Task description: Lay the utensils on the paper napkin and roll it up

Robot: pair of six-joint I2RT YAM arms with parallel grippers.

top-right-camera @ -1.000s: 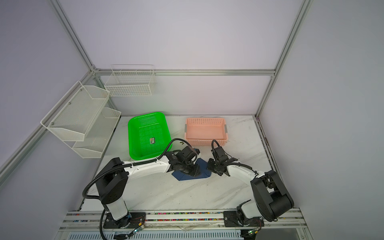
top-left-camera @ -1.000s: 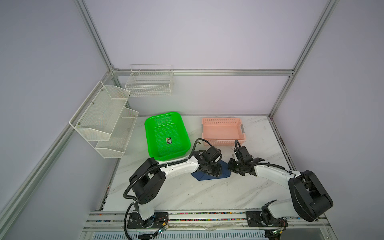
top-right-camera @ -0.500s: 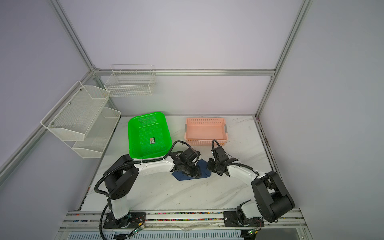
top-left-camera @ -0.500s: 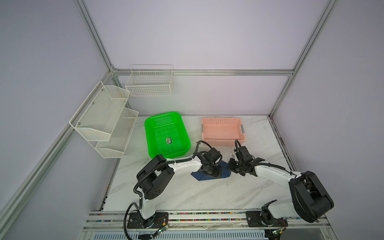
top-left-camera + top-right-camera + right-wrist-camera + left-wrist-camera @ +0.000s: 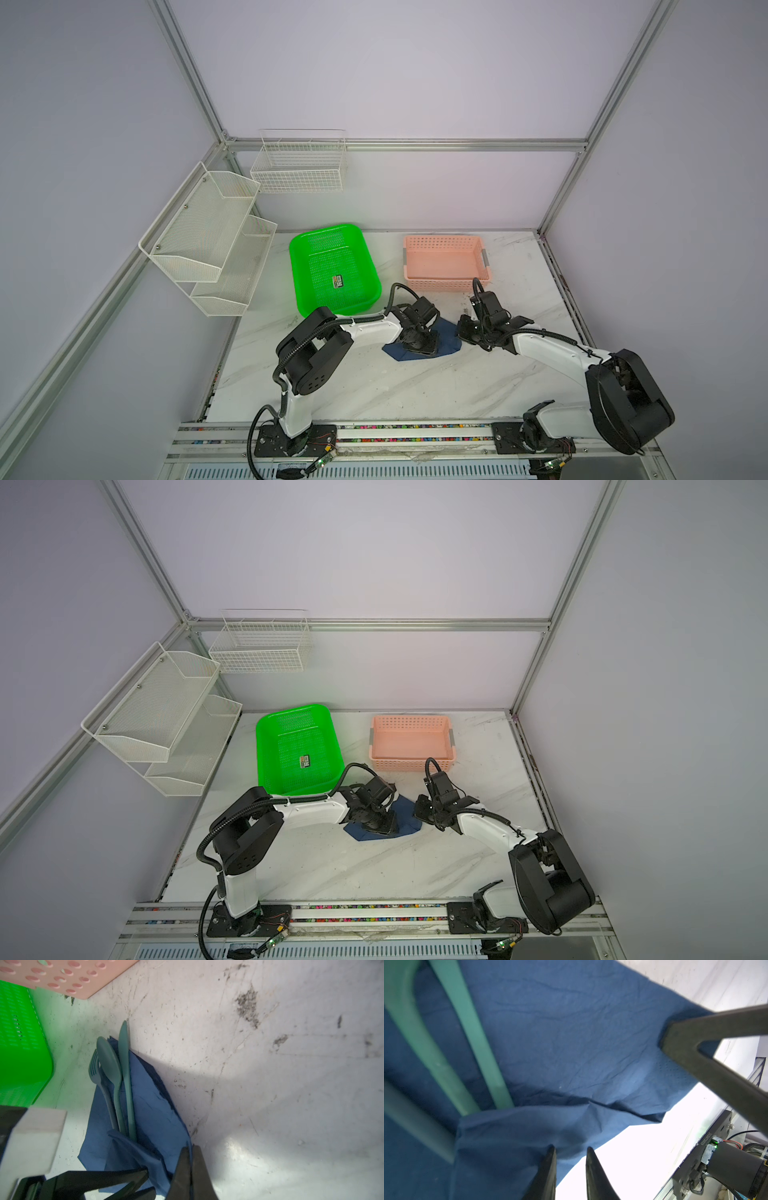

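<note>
The dark blue paper napkin point(image 5: 448, 337) point(image 5: 406, 812) lies crumpled on the marble table between my two grippers. On it rest the teal utensils, a fork point(image 5: 93, 1067), a spoon point(image 5: 109, 1059) and a knife-like piece point(image 5: 124, 1053). A folded flap of napkin point(image 5: 133, 1147) covers their handle ends point(image 5: 473, 1032). My left gripper point(image 5: 419, 345) point(image 5: 570, 1148) is low over that flap, open by a narrow gap with the napkin's edge beneath the tips. My right gripper point(image 5: 461, 332) point(image 5: 191, 1148) is shut on the napkin's edge at its right side.
A green basket point(image 5: 300, 266) holding a small black card point(image 5: 338, 281) stands behind the left arm. A pink basket point(image 5: 444, 283) stands behind the grippers. White wire racks point(image 5: 199, 232) hang on the left and back walls.
My left arm's elbow has swung in toward the middle while its gripper stayed over the napkin, jaws a little narrower. The right arm has moved slightly.
</note>
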